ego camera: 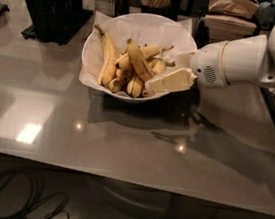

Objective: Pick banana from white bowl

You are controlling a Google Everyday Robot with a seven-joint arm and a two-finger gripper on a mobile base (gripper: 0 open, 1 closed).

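Near the far edge of the surface (122, 145), the end effector (157, 84) covers the right rim of the white bowl (138, 26); the arm (255, 56) behind it is cut off at the picture's right edge.

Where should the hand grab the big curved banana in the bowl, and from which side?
Grip the banana across its thick middle, which lies on top of the pile and is likely freest there. Come from the right and above: the hand is at the bowl's right rim, close to the banana's lower end.
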